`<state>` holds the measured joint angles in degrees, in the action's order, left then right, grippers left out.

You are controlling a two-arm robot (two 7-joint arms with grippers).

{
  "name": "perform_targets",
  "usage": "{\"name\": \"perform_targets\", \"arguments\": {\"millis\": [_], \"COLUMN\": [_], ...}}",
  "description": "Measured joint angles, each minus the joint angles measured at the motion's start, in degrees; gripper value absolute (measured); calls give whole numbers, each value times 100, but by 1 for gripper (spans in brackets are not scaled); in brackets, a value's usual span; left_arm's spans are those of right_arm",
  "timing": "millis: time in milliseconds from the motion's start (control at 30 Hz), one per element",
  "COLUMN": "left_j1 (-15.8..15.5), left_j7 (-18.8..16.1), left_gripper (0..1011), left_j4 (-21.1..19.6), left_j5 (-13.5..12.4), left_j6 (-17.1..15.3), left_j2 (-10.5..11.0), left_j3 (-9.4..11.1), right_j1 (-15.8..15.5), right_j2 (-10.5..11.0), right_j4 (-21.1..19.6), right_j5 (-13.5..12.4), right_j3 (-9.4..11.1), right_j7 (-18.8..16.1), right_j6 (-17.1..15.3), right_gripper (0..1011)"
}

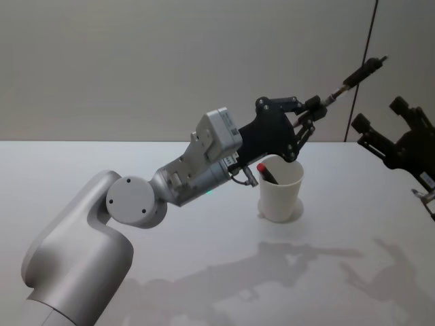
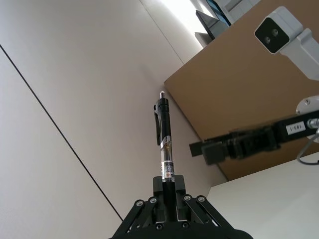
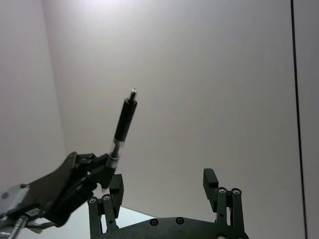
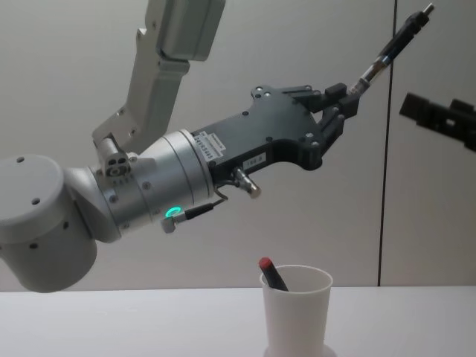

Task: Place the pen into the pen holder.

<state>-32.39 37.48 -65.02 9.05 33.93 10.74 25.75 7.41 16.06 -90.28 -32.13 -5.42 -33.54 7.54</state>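
The left gripper is raised high above the table, over the pen holder; its 2 fingers are clamped tight on the lower end of a black pen, which juts out past the fingertips, slanting upward and toward the robot's right; the pen is well clear of the cup's rim. The pen holder, a white paper cup, stands upright on the table below the gripper; 1 red-capped marker leans inside it. The right gripper hangs in the air at the right, near the pen but apart from it; its fingers are spread wide with nothing between them.
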Motion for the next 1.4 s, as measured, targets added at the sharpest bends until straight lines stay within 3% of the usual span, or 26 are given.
{"name": "perform_targets", "arguments": {"millis": [267,600,900,1400], "left_j1": [0,0,0,0], "left_j7": [-1,-2,-2,-2], "left_gripper": [136,137,137,137], "left_j4": [0,0,0,0], "left_j5": [0,0,0,0], "left_j6": [0,-1,-1,-1], "left_j2": [0,0,0,0], "left_j3": [0,0,0,0], "right_j1": [11,61,109,187], "right_j2": [58,68,13,-156], "right_j4": [-115,-244,-374,-549], "right_j5": [-514,-999,-1139,-1048], "right_j3": [36,31,-38,-215], "right_j7": [-347,-510,-273,309], "right_j6": [-163,-410,-596,-798], "right_gripper": [1001,1002,1001,1002]}}
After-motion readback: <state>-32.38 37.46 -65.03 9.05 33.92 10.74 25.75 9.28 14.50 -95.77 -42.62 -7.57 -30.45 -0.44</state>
